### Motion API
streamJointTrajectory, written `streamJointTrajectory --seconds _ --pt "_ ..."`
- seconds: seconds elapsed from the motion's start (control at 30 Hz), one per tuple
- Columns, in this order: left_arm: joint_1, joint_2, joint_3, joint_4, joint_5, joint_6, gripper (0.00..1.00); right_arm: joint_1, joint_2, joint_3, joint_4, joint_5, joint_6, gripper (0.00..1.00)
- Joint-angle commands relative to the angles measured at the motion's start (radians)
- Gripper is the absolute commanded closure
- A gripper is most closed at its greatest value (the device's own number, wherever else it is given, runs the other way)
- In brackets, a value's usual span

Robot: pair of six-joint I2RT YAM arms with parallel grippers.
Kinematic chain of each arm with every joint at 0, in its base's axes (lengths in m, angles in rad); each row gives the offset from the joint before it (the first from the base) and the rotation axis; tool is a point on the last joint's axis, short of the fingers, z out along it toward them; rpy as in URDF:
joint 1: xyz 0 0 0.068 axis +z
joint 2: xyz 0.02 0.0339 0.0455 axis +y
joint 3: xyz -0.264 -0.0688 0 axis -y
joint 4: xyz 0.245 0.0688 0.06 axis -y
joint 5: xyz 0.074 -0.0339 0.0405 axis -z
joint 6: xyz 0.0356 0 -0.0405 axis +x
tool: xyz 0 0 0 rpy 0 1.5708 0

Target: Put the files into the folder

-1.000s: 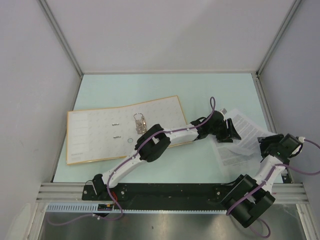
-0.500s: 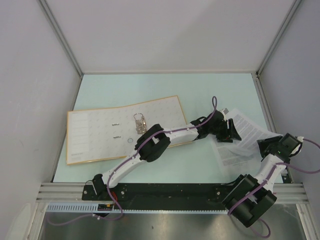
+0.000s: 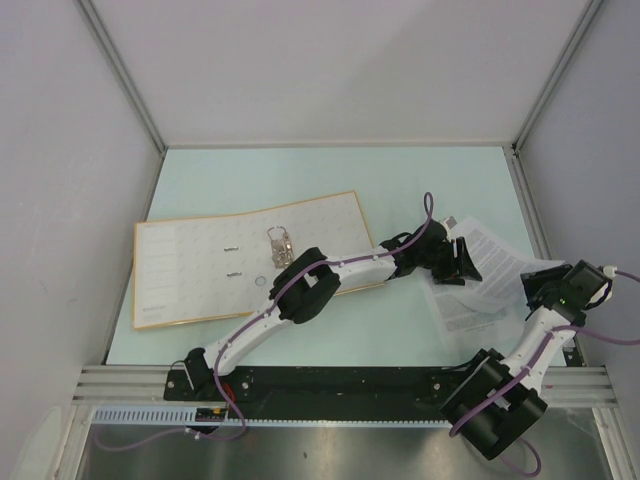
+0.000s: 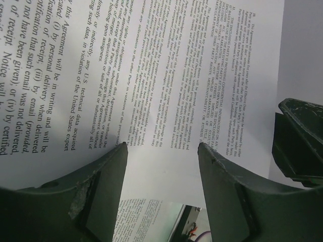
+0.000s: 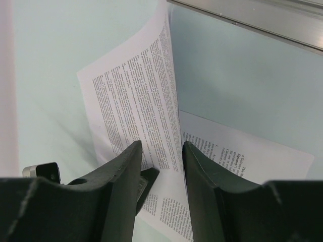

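Observation:
The folder [image 3: 200, 265] lies open and flat at the left, cream inside, with its metal rings [image 3: 279, 245] near the middle. The files [image 3: 490, 275] are white printed sheets spread at the right. My left gripper [image 3: 462, 262] reaches across to their left edge and is open; in the left wrist view the files [image 4: 151, 75] fill the space ahead of the left gripper [image 4: 162, 151]. My right gripper [image 3: 545, 290] is at their right edge. In the right wrist view one of the files [image 5: 136, 96] curls upward, its edge standing between the parted jaws of the right gripper [image 5: 160, 148].
A metal rail [image 3: 340, 380] runs along the near table edge, and the one along the right edge shows in the right wrist view [image 5: 252, 20]. Grey walls [image 3: 60, 200] enclose the table on three sides. The right wall stands close beside my right gripper.
My right gripper has shifted a little to the right, toward the wall, and its jaws stand narrower than a second ago. The left arm and the folder have hardly moved.

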Motion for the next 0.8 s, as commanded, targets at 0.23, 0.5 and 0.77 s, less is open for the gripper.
streamJointTrajectory --seconds 0.23,0.5,0.77 --pt "0.005 0.011 0.018 -0.030 0.010 0.008 0.35 0.003 -0.029 0.054 -0.044 0.011 0.011 0.58" --pt "0.005 0.012 0.021 -0.024 0.011 0.002 0.35 0.004 -0.042 0.054 -0.085 -0.032 0.069 0.57" --pt "0.007 0.015 0.019 -0.020 0.011 -0.001 0.35 0.018 -0.049 0.057 -0.128 -0.047 0.088 0.51"
